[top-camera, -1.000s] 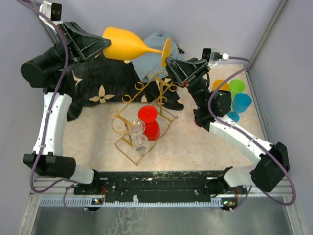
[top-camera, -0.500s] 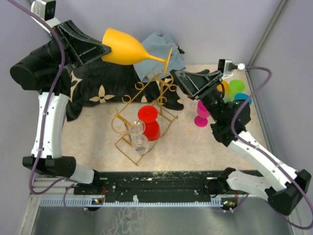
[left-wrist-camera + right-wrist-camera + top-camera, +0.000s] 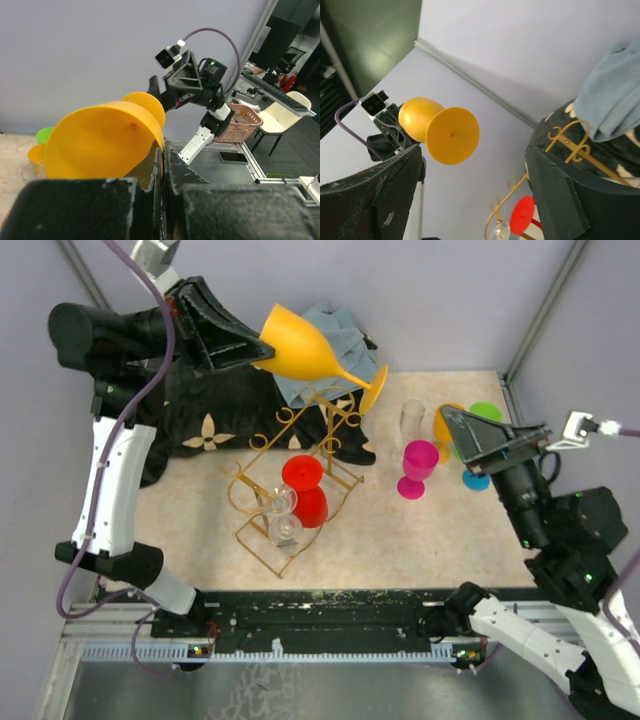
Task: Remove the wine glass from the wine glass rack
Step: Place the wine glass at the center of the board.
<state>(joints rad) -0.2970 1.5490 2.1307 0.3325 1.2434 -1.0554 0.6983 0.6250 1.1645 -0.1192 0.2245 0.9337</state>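
- The left gripper [image 3: 162, 150] is clenched on the rim of the yellow glass [image 3: 105, 135], pinching the bowl wall between its fingers.
- The yellow glass is held up in the air, lying on its side with its foot pointing toward the right arm. It is off the rack [image 3: 290, 475], above the rack's far scroll ends, and apart from the wire.
- The right gripper [image 3: 472, 155] is released, with its fingers spread wide and nothing between them. It hangs near the cups [image 3: 487, 412] at the table's right side.
- A red glass [image 3: 305, 490] and a clear glass [image 3: 280, 502] sit in the rack.
- A pink glass [image 3: 418, 465] stands upright on the table between the rack and the right gripper.
- A dark flowered cloth [image 3: 200, 415] lies behind the rack.
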